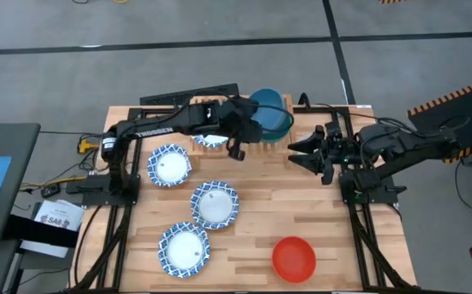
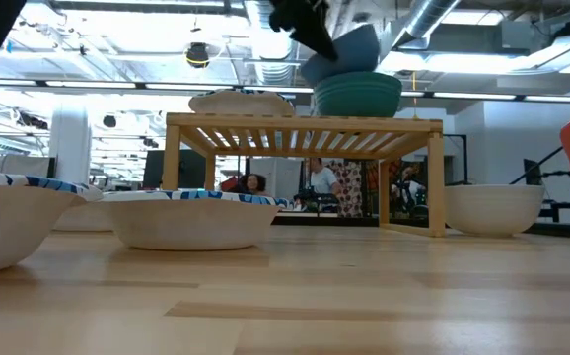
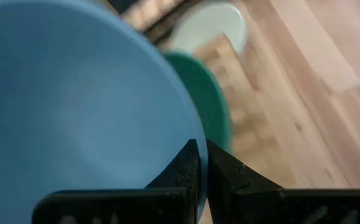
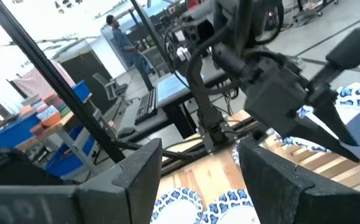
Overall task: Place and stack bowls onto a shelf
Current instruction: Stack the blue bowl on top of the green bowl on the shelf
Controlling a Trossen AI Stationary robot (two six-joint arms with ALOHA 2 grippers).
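Two bowls matter right now: the plain blue bowl, pinched by its rim in our left tool, and the green bowl already sitting on the right half of the shelf. The blue one hangs tilted just above the green one, so we're at the nesting step.

What we think makes this go well:
- Level the blue bowl out before lowering. In the low view it leans hard to one side, and a tilted drop will probably catch the green rim and skid off.
- Centre it over the green bowl from the high view, not the wrist view, where the blue bowl fills most of the picture and hides the target.
- Let go only once it's seated. The fingers are pressed together on the thin rim, so opening early means a fall onto the slats.
- Pull the tool up and away clear of the patterned bowl on the shelf's other half.

Our right tool waits with its fingers spread, beside the shelf's right end, well clear of the stack. Leave it there.

Still on the desk: three patterned bowls, the red bowl, and the white bowl by the shelf's right end.
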